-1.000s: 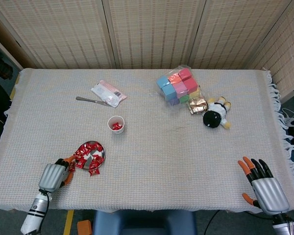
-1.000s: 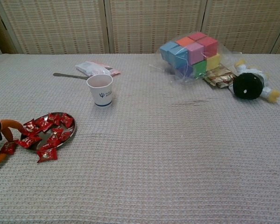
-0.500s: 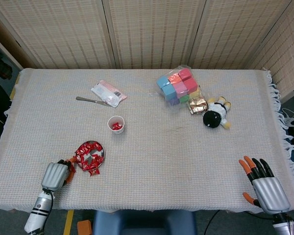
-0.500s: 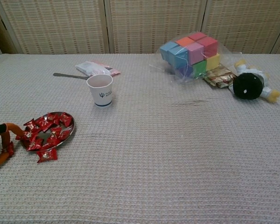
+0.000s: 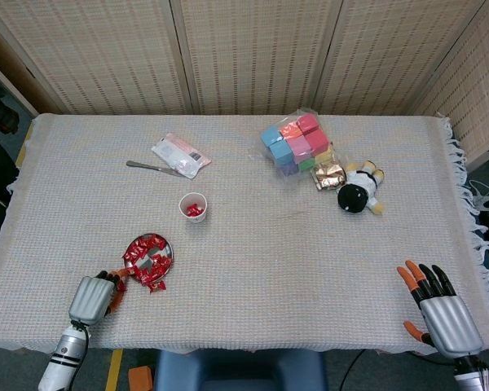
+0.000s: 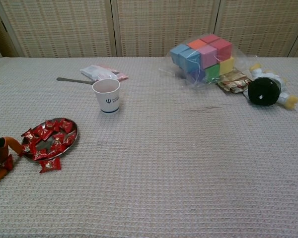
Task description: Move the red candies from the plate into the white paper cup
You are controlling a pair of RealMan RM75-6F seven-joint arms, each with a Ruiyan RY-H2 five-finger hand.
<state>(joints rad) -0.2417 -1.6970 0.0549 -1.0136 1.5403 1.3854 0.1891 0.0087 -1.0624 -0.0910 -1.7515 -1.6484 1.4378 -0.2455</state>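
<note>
A small metal plate [image 5: 149, 251] is sitting just below-left of the white cup [image 5: 193, 207], heaped with red candies [image 6: 48, 141]; one is lying off its near rim. The candies look light, crinkly and slippery, best pinched by a wrapper end. The left hand [image 5: 92, 296], below-left of the plate, seems to be pinching a candy. The right hand [image 5: 437, 309], far right of the plate, is hovering spread and empty.
</note>
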